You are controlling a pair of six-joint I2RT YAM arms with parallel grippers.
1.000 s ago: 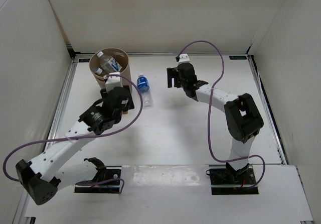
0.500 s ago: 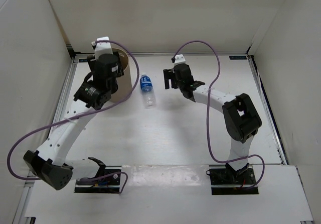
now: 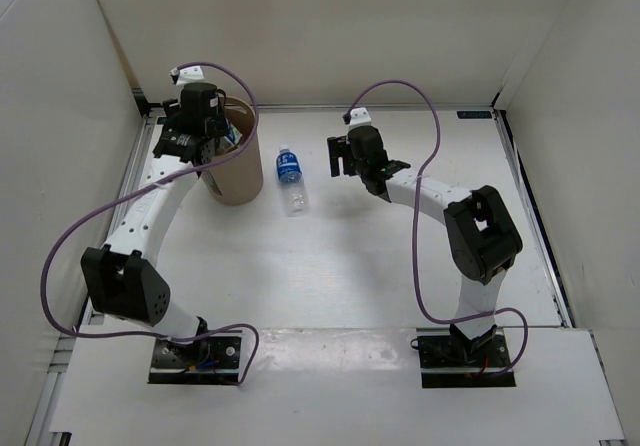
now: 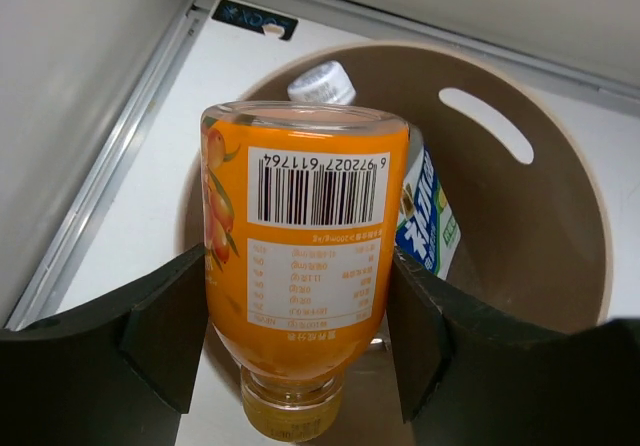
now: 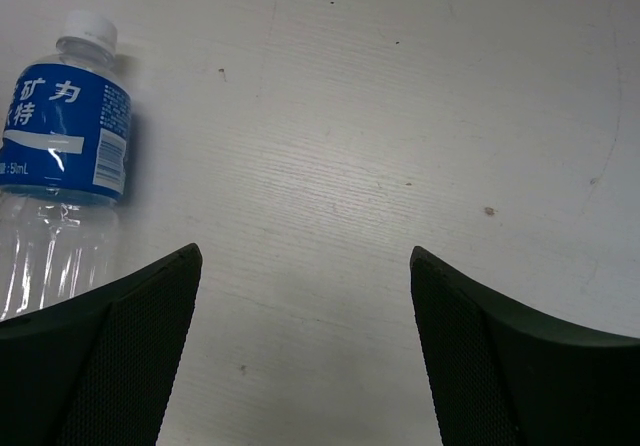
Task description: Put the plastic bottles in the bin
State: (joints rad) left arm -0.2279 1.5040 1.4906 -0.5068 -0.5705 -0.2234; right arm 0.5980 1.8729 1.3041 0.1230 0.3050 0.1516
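Briefly, left to right:

- Aluminium rail: along the left edge of the tabletop, beside the white side wall.
- Left end effector: fingers clamped on the short orange plastic bottle, held over the bin's mouth with its cap away from the wrist camera and its barcode label facing up.
- Tan-brown cylindrical paper-like bin: upright at the far left of the tabletop, oval handle slot in its wall. Inside, a white ribbed cap and a white, blue and green label show past the orange bottle; one bottle or two, cannot tell.
- Clear plastic bottle with blue label and white cap: lying on the tabletop, between bin and right arm, nothing touching it.
- Right end effector: fingers apart, empty, low over the tabletop just right of that bottle.
- Purple cables: looped along both arms.
- White scuffed tabletop: white walls on three sides.
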